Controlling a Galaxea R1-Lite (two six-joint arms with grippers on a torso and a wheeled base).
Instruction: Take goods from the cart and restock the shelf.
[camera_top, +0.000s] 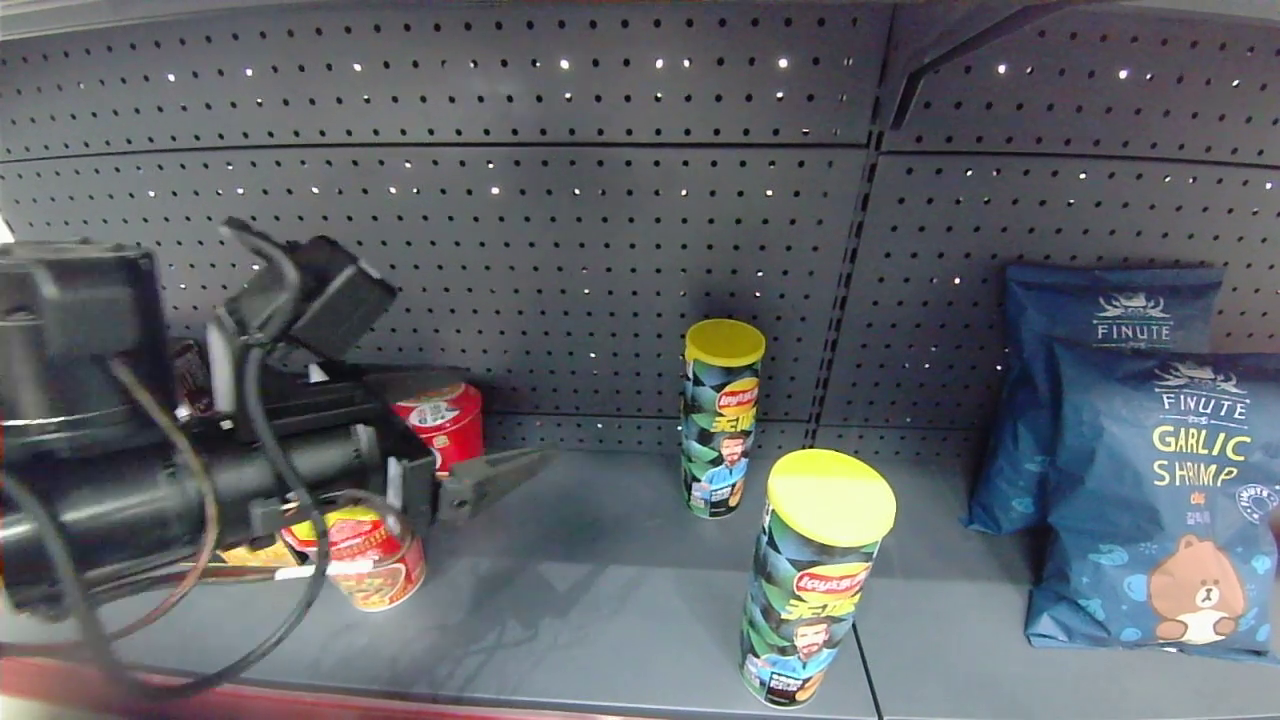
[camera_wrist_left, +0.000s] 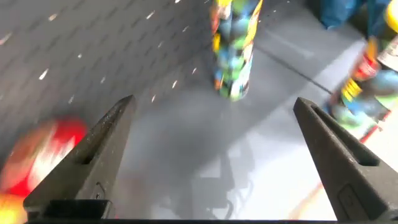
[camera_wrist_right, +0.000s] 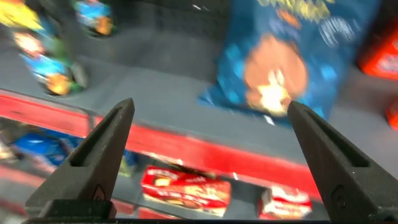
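Jaws stand spread wide and empty on both arms: our left gripper (camera_wrist_left: 214, 102) hovers low over the grey shelf (camera_top: 600, 590), beside a rear red cup (camera_top: 440, 420) and a front red cup (camera_top: 375, 565), while our right gripper (camera_wrist_right: 210, 104) sits before the shelf's red lip (camera_wrist_right: 186, 146), facing a bear-printed blue bag (camera_wrist_right: 280, 68). We see two yellow-lidded chip cans upright mid-shelf and apart: the rear can (camera_top: 722, 420) by the pegboard (camera_top: 560, 250), the front can (camera_top: 815, 580) near the lip.

Both cans (camera_top: 815, 590) wear green-and-black diamond patterns under yellow lids (camera_top: 830, 495). The bags (camera_top: 1150, 480) are dark blue with a brown bear (camera_top: 1195, 590). The cups (camera_top: 440, 420) are red; the pegboard (camera_top: 500, 220) is dotted dark grey.
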